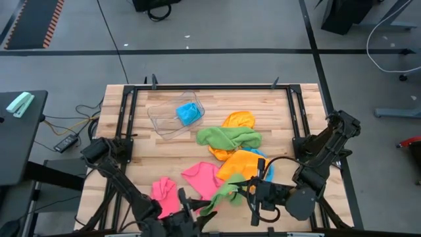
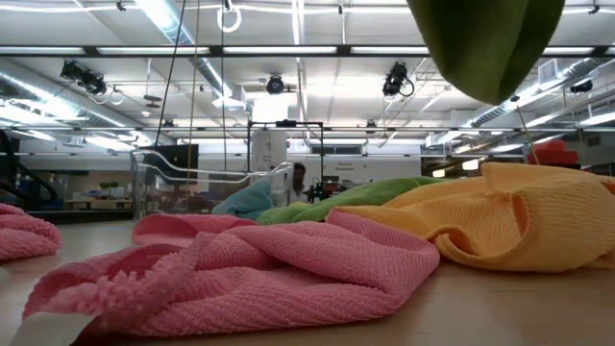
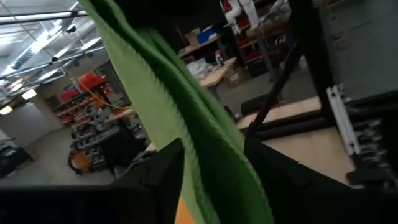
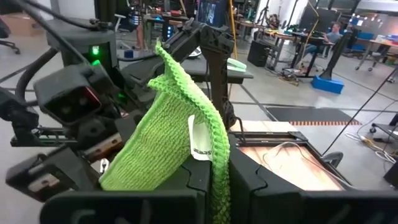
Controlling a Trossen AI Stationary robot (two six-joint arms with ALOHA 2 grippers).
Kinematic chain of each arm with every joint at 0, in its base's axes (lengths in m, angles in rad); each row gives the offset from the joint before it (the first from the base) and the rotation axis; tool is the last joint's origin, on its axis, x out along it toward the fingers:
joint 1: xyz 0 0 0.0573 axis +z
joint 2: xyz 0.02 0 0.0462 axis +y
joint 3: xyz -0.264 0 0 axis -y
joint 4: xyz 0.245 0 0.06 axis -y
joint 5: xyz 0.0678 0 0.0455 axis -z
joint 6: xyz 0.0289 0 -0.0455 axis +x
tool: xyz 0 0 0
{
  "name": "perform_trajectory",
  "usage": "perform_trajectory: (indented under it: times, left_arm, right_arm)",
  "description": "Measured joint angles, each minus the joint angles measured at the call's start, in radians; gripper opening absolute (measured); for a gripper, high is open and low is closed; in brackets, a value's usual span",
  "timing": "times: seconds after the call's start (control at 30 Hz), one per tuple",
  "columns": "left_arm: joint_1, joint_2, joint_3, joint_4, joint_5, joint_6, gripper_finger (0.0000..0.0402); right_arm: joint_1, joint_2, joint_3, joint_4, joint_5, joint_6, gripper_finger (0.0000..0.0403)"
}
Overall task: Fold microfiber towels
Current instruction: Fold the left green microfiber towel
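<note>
The left claw [image 1: 191,209] is closing on, and the right claw [image 1: 253,192] holds, a bright green microfiber towel [image 1: 223,194] lifted between them, above the wooden counter [image 1: 289,118] beside the crumpled pink microfiber towel [image 1: 202,179]. Left fingers close around one edge; right fingers pinch the opposite corner. Judged: spreading before folding; next, pull taut and lay flat.

Bunch of small bright cloths, none neatly folded. Green cloth [image 1: 222,193] lifted off the table near the front edge, hanging from the right gripper. Two pink cloths [image 1: 202,179] crumpled flat beside it. Orange cloth [image 1: 242,162] rumpled mid-table with a second green cloth [image 1: 228,137] draped over another orange one [image 1: 238,120]. Blue cloth [image 1: 189,113] balled up in the clear tub [image 1: 160,118].
</note>
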Motion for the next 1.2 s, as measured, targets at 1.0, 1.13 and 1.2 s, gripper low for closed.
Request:
perform_trajectory:
  times: [1.0, 1.13, 1.2]
  left_arm:
    - [-0.078, -0.040, 0.001, -0.104, -0.177, 0.092, 0.0009]
    - [-0.078, -0.041, 0.001, -0.146, -0.179, 0.070, 0.0011]
    - [-0.076, -0.041, 0.001, -0.203, -0.172, 0.037, 0.0008]
  right_arm:
    - [-0.070, 0.000, -0.087, -0.279, -0.316, 0.274, 0.0037]
    - [-0.069, 0.000, -0.109, -0.288, -0.329, 0.299, 0.0037]
    - [-0.069, 0.000, -0.109, -0.285, -0.334, 0.302, 0.0037]
